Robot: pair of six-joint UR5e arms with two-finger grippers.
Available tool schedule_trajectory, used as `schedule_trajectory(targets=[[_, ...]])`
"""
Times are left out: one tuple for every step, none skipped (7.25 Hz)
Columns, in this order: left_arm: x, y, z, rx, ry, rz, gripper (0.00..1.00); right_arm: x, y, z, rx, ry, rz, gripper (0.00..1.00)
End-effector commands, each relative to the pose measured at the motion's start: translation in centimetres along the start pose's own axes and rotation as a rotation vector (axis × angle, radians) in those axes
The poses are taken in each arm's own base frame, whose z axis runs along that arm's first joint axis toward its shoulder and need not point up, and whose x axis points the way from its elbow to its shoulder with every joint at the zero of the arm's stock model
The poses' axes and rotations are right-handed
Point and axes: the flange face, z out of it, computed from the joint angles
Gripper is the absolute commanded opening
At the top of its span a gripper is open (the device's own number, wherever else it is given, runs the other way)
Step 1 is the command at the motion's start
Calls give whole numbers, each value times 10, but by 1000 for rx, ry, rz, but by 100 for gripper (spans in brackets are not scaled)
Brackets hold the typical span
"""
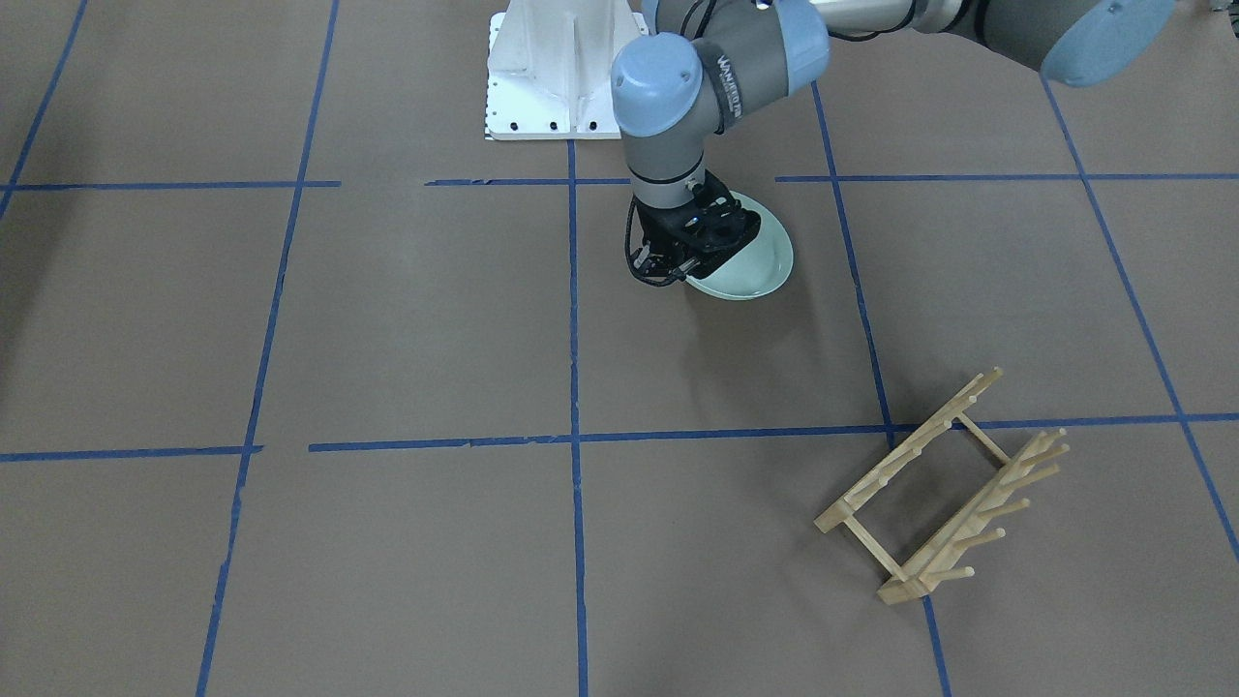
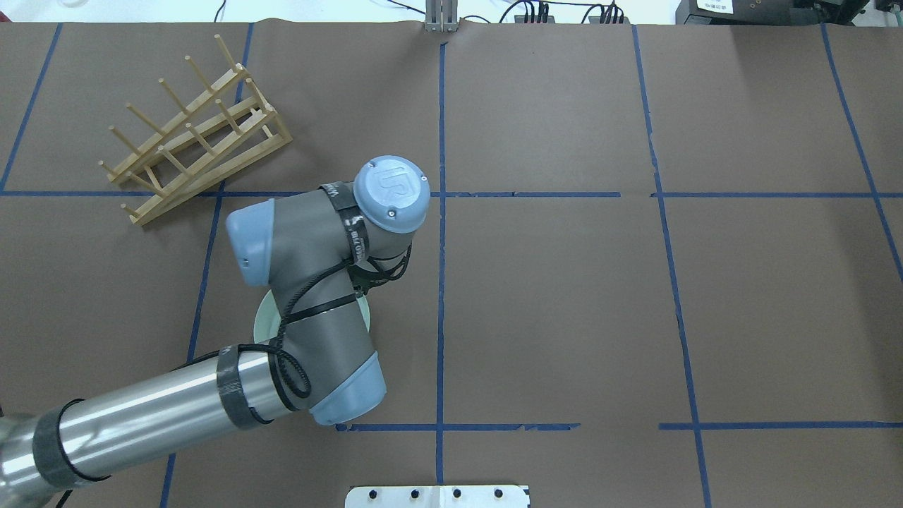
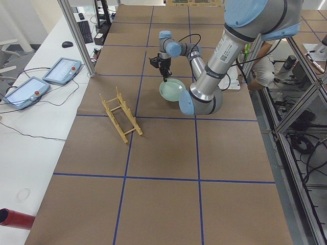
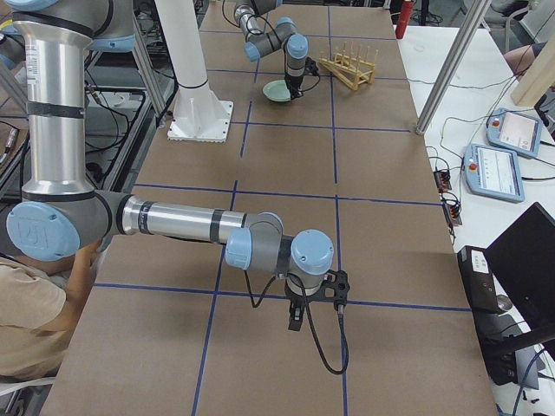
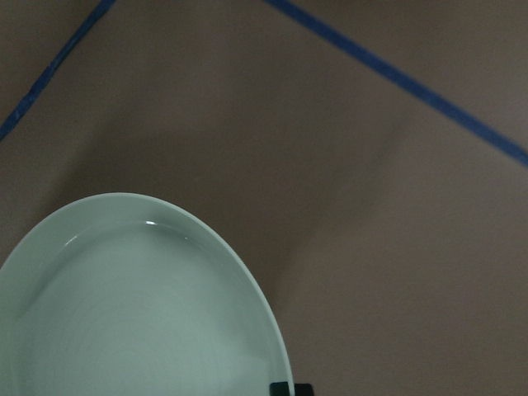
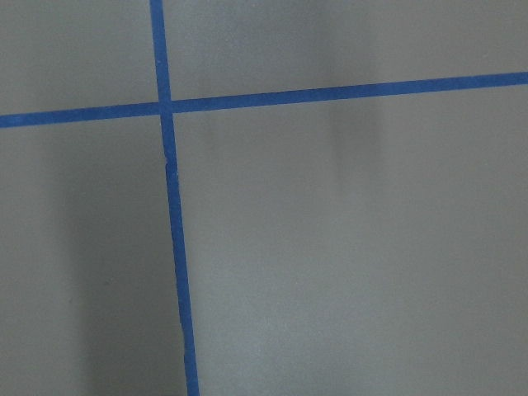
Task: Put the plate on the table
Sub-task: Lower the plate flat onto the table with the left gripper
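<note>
The pale mint-green plate [image 1: 757, 266] lies low over the brown-paper table [image 1: 407, 319], near the robot base. My left gripper [image 1: 678, 266] points down and is shut on the plate's rim at the side toward the table's centre line. In the left wrist view the plate [image 5: 140, 313] fills the lower left, with a dark fingertip [image 5: 290, 388] at its rim. In the overhead view the arm hides most of the plate [image 2: 262, 321]. My right gripper [image 4: 296, 322] hangs over bare table far away; it is open.
A wooden peg rack [image 1: 944, 489] stands on the table on my left side, farther from the base than the plate. The white robot base [image 1: 552, 73] is close behind the plate. Blue tape lines [image 6: 169, 206] cross the paper.
</note>
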Motion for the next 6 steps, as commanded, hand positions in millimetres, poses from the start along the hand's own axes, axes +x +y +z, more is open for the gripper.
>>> schedule_trajectory(targets=[[17, 8, 9, 39, -36, 47, 0, 0, 1, 0, -1, 0, 1, 100], [22, 6, 1, 88, -20, 78, 29, 0, 1, 0, -1, 0, 1, 100], [21, 5, 0, 93, -18, 126, 99, 0, 0, 0, 0, 0, 0, 100], [20, 5, -21, 126, 26, 143, 100, 0, 0, 0, 0, 0, 0, 100], [12, -8, -48, 168, 70, 222, 100, 0, 1, 0, -1, 0, 1, 100], [-10, -57, -74, 204, 97, 274, 100, 0, 0, 0, 0, 0, 0, 100]])
